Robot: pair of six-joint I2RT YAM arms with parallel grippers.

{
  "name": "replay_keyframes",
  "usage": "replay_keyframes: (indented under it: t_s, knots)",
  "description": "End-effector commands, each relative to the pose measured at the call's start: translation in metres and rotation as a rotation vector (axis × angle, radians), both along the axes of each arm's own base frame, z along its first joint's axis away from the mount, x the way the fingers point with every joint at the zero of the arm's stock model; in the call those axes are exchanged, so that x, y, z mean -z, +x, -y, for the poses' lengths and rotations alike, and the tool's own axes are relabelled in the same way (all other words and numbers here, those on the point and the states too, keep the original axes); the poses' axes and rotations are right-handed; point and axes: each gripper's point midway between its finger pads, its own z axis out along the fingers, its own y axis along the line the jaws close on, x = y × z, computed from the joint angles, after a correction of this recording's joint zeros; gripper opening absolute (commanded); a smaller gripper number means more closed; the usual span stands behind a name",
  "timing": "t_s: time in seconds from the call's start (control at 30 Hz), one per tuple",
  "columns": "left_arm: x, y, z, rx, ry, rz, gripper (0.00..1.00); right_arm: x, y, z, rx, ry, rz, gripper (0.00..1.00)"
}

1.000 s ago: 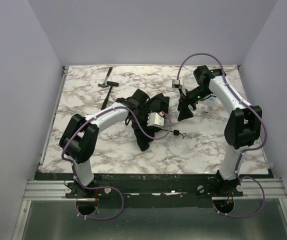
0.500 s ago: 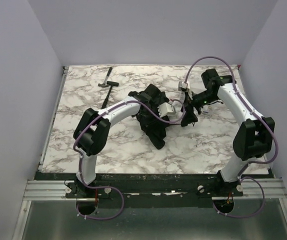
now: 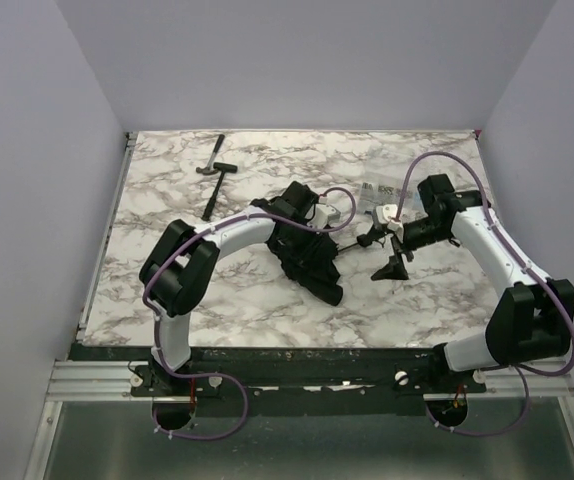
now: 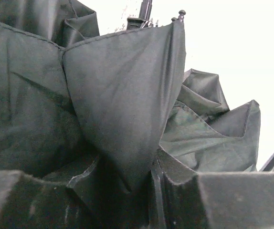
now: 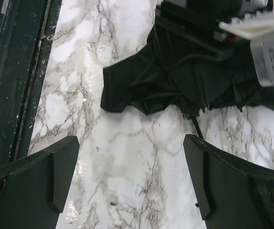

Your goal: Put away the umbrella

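Pulled back nearward since a moment ago, seen from above, the right end effector (image 3: 391, 268) gapes empty beside the umbrella (image 3: 310, 262) lying on the bench (image 3: 157, 200). Left wrist: canopy fabric bunches between the fingers of the left end effector (image 4: 146, 202); whether they clamp it, I cannot tell. Right wrist: umbrella lies beyond parted fingers.

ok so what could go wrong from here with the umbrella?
1. The left hand seems to pinch only a loose fold of the umbrella. The fold could slip out or tear if pulled.
2. The right hand is open and holds nothing, beside the thin shaft. A grasp there could easily miss.
3. The umbrella lies crumpled, not folded, so it may snag when moved.
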Motion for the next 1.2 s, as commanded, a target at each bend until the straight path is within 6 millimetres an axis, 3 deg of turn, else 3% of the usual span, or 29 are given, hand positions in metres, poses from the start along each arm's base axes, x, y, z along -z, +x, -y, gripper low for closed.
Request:
replay_keyframes:
  t_s: [0.0,0.13,0.27,0.5,0.63,0.73,0.77,0.8,0.83,0.97,1.17]
  knots:
    - [0.034,-0.035,-0.002,-0.151,0.083,-0.210,0.36,-0.013,-0.006,-0.019,-0.148,0.130,0.218,1.00]
    - [0.021,-0.029,0.003,-0.176,0.054,-0.183,0.57,-0.012,-0.007,-0.026,-0.191,0.108,0.255,1.00]
    - [-0.015,-0.019,0.011,-0.178,-0.031,-0.103,0.76,-0.010,-0.005,-0.036,-0.233,0.046,0.313,1.00]
    - [-0.083,-0.003,0.013,-0.221,-0.214,0.011,0.79,-0.006,-0.013,-0.061,-0.344,-0.043,0.407,1.00]
    - [-0.103,-0.003,-0.007,-0.267,-0.266,0.068,0.79,-0.006,-0.018,-0.071,-0.407,-0.081,0.437,1.00]
    - [-0.114,0.000,-0.030,-0.328,-0.297,0.135,0.80,0.013,-0.021,-0.084,-0.452,-0.157,0.474,1.00]
    - [-0.114,0.000,-0.040,-0.358,-0.303,0.153,0.83,0.021,-0.018,-0.089,-0.451,-0.193,0.492,1.00]
    - [-0.115,0.006,-0.052,-0.409,-0.314,0.178,0.94,0.029,-0.015,-0.096,-0.446,-0.216,0.512,1.00]
    - [-0.112,0.008,-0.063,-0.464,-0.332,0.174,0.99,0.035,-0.009,-0.101,-0.427,-0.241,0.528,1.00]
    - [-0.099,0.020,-0.110,-0.719,-0.502,0.073,0.99,0.041,0.015,-0.124,-0.355,-0.285,0.603,1.00]
    - [-0.073,0.036,-0.142,-0.951,-0.557,0.007,0.98,0.053,0.022,-0.137,-0.389,-0.379,0.679,1.00]
